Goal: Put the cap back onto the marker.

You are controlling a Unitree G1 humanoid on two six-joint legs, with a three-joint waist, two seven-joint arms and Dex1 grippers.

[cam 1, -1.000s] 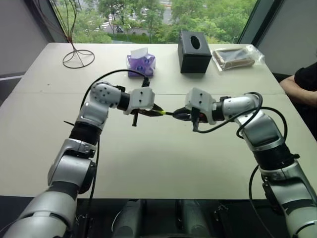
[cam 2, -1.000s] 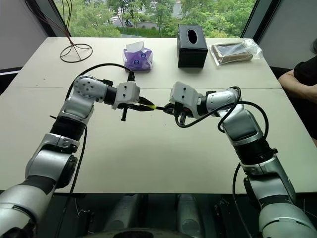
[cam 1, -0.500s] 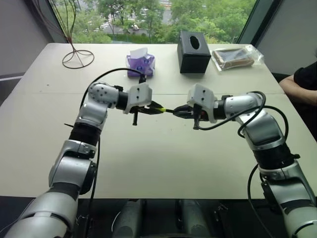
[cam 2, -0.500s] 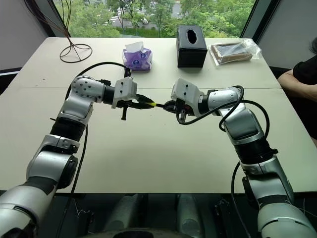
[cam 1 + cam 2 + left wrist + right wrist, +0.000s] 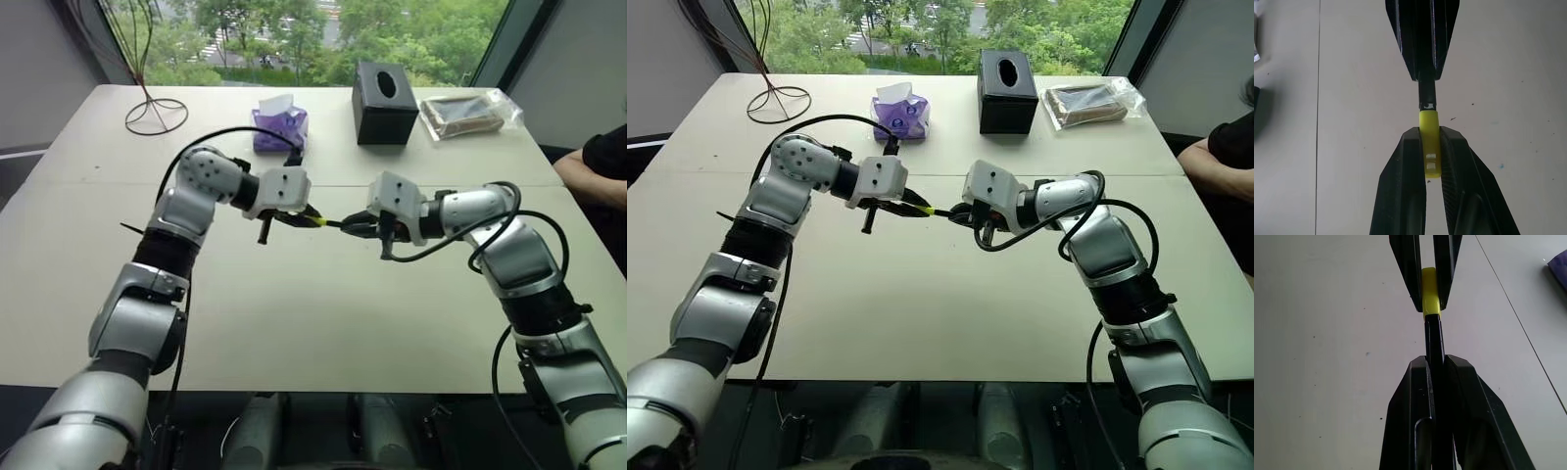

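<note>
Left gripper (image 5: 1432, 147) jaws clamped on cap (image 5: 1429, 142); right gripper (image 5: 1436, 364) jaws clamped on marker (image 5: 1433, 338). Both held above bench (image 5: 323, 323), lined up end to end, cap mouth touching marker, ready for push.

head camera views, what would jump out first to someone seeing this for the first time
The two grippers meeting tip to tip above the middle of the table: the left gripper pinches the yellow cap, the right gripper clamps the black marker, and the marker's end sits at the cap's mouth. Behind them stands a black tissue box.
</note>
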